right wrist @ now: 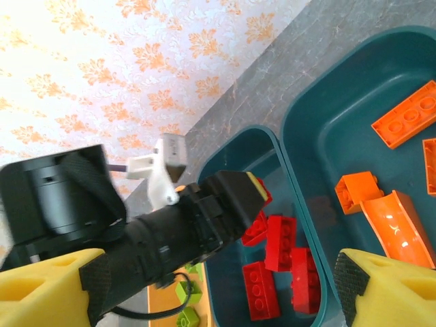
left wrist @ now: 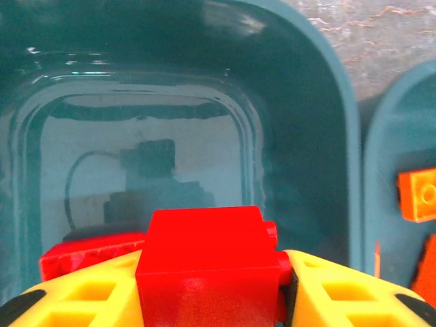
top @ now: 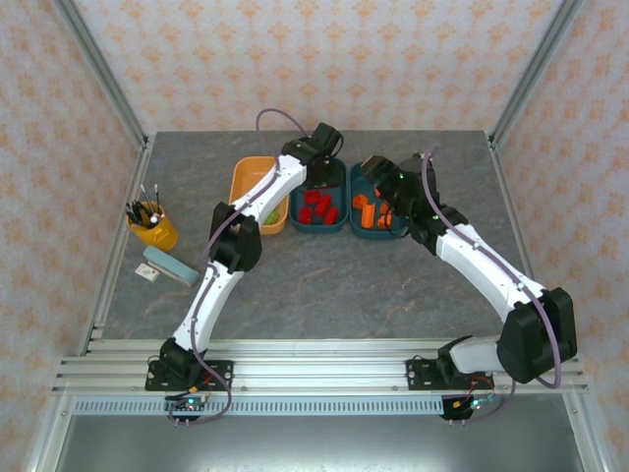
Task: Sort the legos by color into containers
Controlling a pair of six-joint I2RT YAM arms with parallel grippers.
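Your left wrist view showed you the left gripper (left wrist: 211, 300) pinching a red brick (left wrist: 204, 262) between its fingers, over the bare floor of the teal tray (left wrist: 306, 136). Your right wrist view showed the right gripper (right wrist: 218, 293) spread wide, orange bricks (right wrist: 402, 119) just ahead of its right finger.

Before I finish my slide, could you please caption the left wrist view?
Left gripper holding a red brick over the teal tray.
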